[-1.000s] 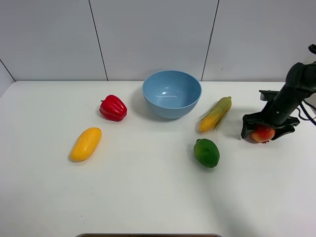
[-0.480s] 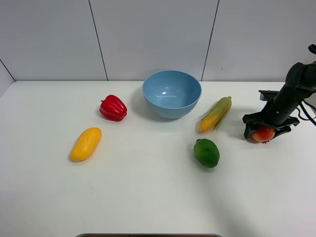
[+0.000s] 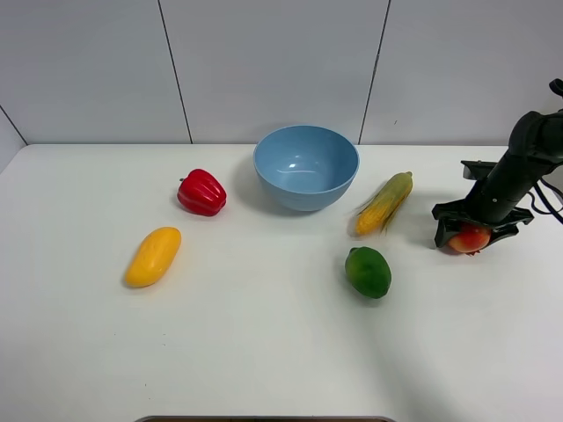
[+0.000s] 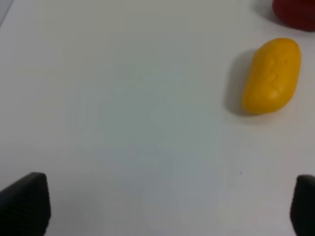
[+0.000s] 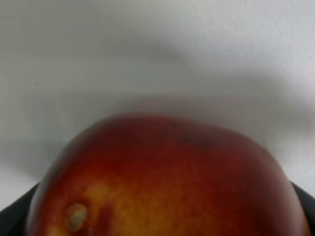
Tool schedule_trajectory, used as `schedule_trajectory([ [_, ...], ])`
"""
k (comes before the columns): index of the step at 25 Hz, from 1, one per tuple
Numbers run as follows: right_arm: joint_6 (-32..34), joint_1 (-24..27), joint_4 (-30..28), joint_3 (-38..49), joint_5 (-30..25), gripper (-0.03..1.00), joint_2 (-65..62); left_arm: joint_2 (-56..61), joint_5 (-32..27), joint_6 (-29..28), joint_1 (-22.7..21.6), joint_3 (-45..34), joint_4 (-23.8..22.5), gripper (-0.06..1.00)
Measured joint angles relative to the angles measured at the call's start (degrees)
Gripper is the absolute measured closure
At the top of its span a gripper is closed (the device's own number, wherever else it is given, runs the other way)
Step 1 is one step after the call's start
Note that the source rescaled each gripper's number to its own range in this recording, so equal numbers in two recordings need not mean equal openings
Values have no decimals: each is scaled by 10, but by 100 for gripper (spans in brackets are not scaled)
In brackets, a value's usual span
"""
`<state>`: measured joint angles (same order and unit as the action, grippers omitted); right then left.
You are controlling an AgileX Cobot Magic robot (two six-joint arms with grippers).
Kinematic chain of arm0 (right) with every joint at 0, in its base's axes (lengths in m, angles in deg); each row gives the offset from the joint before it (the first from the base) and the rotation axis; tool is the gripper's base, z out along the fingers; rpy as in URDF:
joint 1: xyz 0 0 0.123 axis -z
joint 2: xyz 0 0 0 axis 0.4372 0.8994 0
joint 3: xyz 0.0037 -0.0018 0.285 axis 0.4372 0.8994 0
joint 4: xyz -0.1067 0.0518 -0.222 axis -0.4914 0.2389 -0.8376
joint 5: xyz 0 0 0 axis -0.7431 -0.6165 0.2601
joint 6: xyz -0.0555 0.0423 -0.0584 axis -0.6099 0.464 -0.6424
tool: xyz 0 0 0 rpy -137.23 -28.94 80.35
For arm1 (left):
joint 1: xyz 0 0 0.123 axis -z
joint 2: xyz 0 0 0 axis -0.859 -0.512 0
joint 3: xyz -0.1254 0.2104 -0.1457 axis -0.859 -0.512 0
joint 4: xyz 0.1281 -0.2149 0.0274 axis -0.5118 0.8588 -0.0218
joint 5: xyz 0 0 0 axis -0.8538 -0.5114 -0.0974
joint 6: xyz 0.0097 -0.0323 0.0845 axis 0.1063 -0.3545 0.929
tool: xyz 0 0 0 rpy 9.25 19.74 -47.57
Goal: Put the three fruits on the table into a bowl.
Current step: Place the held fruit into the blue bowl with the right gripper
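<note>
**Pomegranate (image 3: 469, 238) pinched in the right gripper, other two fruits loose on the table**

So the pomegranate (image 5: 162, 182) sits out near the table's right edge, roughly 4 o'clock from the bowl (image 3: 303, 198) and well apart from it. The right gripper (image 3: 473, 236) has its jaws narrowed onto it, one black finger on each side. In the right wrist view the red-yellow skin fills pretty much the lower half. Can't tell whether it's touching the surface or a hair above it.

The lime (image 3: 368, 272) lies at 5 o'clock from the bowl, on its own. The mango (image 3: 153, 256) is way over at 8 o'clock, lying at a tilt.

The left gripper (image 4: 165, 206) is spread wide. You only see its two dark fingertips at the corners of the left wrist view, above bare white table (image 3: 264, 352), with the mango (image 4: 272, 75) ahead and off to one side.

Non-fruit stuff: the corn cob (image 3: 384, 202) is just beside the bowl at 4 o'clock, between it and the pomegranate. The red bell pepper (image 3: 201, 192) sits at 9 o'clock.
</note>
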<state>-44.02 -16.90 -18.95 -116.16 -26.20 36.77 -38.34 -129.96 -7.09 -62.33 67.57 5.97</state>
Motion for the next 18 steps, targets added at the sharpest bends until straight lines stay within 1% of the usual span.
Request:
schedule_trajectory([
  [12, 1, 0, 1, 0, 0, 68, -1, 0, 0, 0, 0, 0, 0, -6],
  [18, 3, 0, 0, 0, 4, 68, -32, 0, 0, 0, 0, 0, 0, -6],
])
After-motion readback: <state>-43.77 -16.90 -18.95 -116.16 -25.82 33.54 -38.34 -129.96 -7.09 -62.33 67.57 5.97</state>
